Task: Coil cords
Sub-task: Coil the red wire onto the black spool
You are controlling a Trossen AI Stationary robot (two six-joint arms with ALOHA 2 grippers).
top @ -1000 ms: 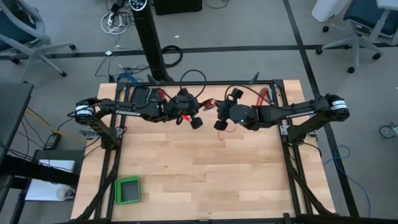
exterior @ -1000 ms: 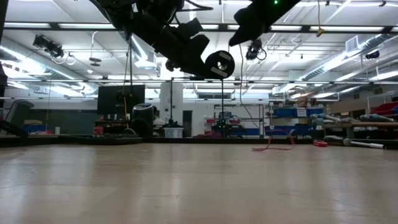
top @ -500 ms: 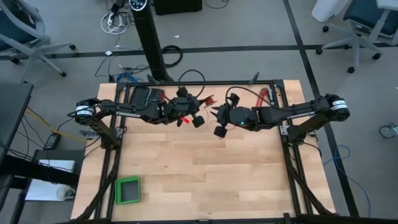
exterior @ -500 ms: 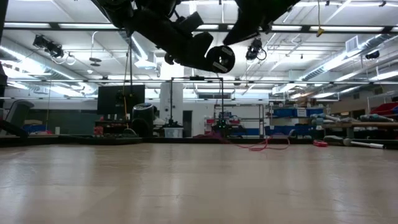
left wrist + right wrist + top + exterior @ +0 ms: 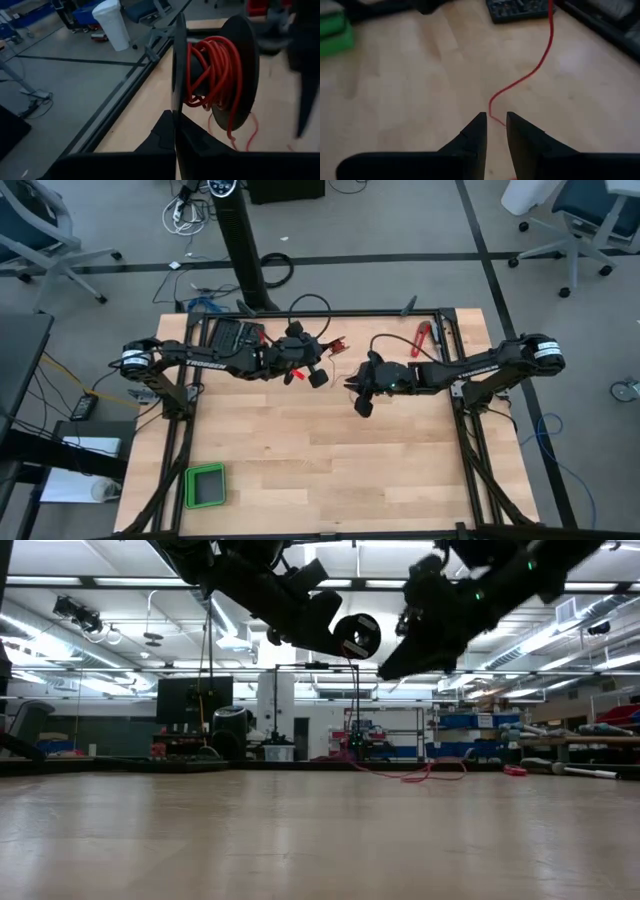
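Slack is the worry here. The left tool (image 5: 175, 125) is clamped on the rim of a black spool (image 5: 235, 65), held up over the table's (image 5: 330, 470) far side, with most of the red cord (image 5: 212, 75) wound on it and a loose tail hanging to the wood. The right tool (image 5: 495, 130) hovers just above that tail, fingers a little apart with the strand beyond their tips, not pinched. If it closes late or off-line, the thin cord could slip out sideways and wind unevenly.
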